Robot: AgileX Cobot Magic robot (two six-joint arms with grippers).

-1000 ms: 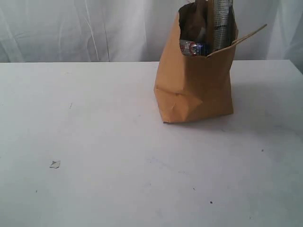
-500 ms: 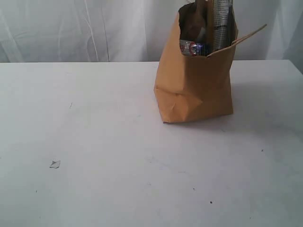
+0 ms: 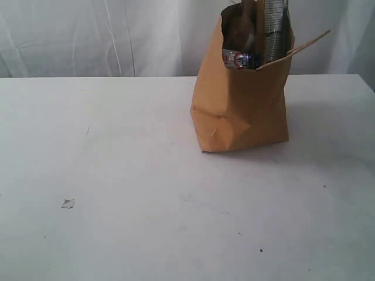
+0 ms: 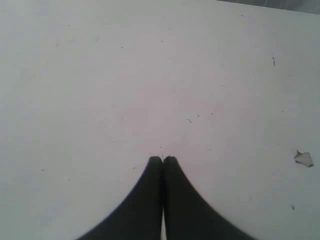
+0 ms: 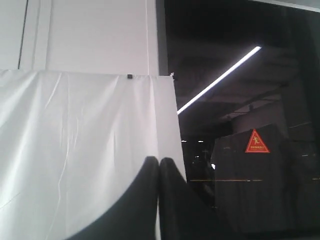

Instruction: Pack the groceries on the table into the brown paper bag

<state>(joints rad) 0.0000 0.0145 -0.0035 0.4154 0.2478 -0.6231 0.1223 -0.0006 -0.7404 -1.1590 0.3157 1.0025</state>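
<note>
**White desk, packed bag right of centre**

On the desk (image 3: 117, 175), a paper scrap (image 3: 68, 203) lies at the left. The brown paper bag (image 3: 240, 111) stands well apart to its right, with the long noodle packet (image 3: 274, 29) poking out. Only the wrist views show the grippers. The left gripper (image 4: 163, 159) is closed and empty over bare desk near the scrap. The right gripper (image 5: 159, 161) is closed and empty, facing a curtain (image 5: 75, 150).

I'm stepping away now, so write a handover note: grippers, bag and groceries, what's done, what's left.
Left gripper: shut, empty, over bare table.
Right gripper: shut, empty, aimed at a white curtain.
Paper bag: upright on the table, right of middle in the exterior view; a long packet and a small carton show at its mouth.
Done: no groceries lie loose in view.
Left: apparently nothing to pack; only a small scrap lies on the table.
</note>
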